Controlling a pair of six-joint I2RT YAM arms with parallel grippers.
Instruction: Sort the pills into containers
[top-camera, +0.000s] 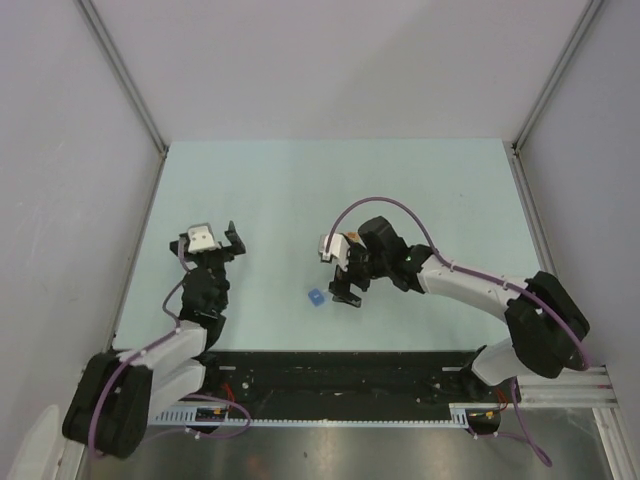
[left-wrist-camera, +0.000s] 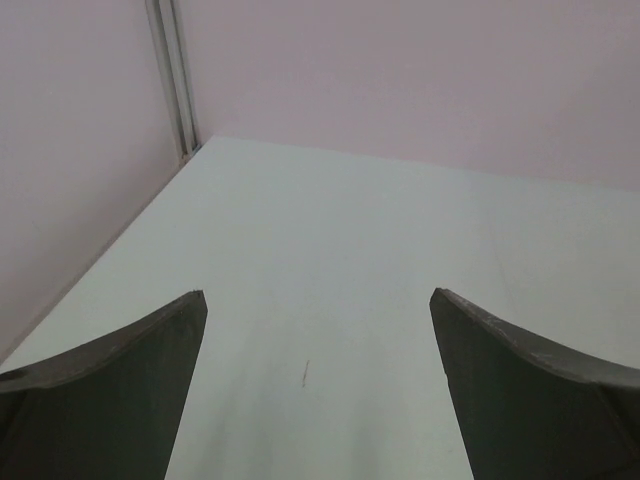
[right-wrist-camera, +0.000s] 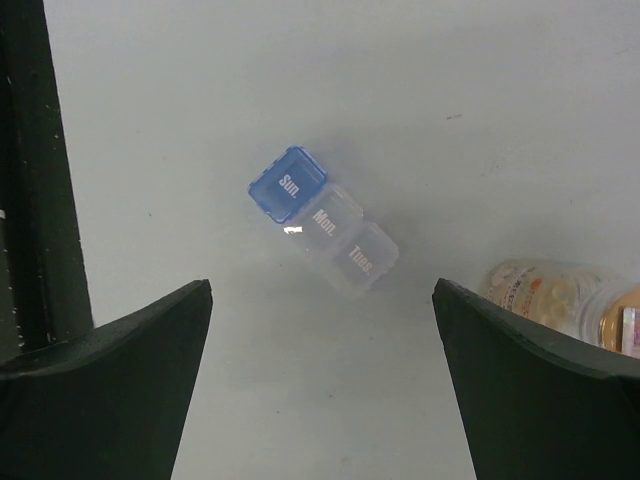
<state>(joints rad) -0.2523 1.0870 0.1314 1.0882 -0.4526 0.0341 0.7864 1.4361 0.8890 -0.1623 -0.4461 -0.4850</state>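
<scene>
The right fingers (top-camera: 343, 288) are spread wide and nothing is held in them. They are tipped down over the pale table (top-camera: 420, 190), near the middle of it. In the right wrist view, a small pill box (right-wrist-camera: 322, 218) is seen on the table between the two tips. It is not touched by either one.

The box is made of three little parts in a row. The part at the 10 o'clock end has a blue lid (right-wrist-camera: 288, 183) marked "Sun." The other two parts are clear and are marked "Mon." and "Tues." What is inside them cannot be told. From above, only the blue part is easy to see, just beside the right fingers at their 8 o'clock.

A round clear jar (right-wrist-camera: 530, 283) is seen at 4 o'clock from the pill box, near it but not touching it. Its lower part is hidden behind one finger. Small orange-tan pills (right-wrist-camera: 560, 293) are seen through its wall. Some writing is on the jar, but it is too small to be read.

The left fingers (top-camera: 208, 241) are spread wide too, and nothing is held in them. They are at 9 o'clock from the right fingers, well apart, and are pointed to 12 o'clock. The table and the pale walls (left-wrist-camera: 400, 70) are seen past them in the left wrist view.
</scene>
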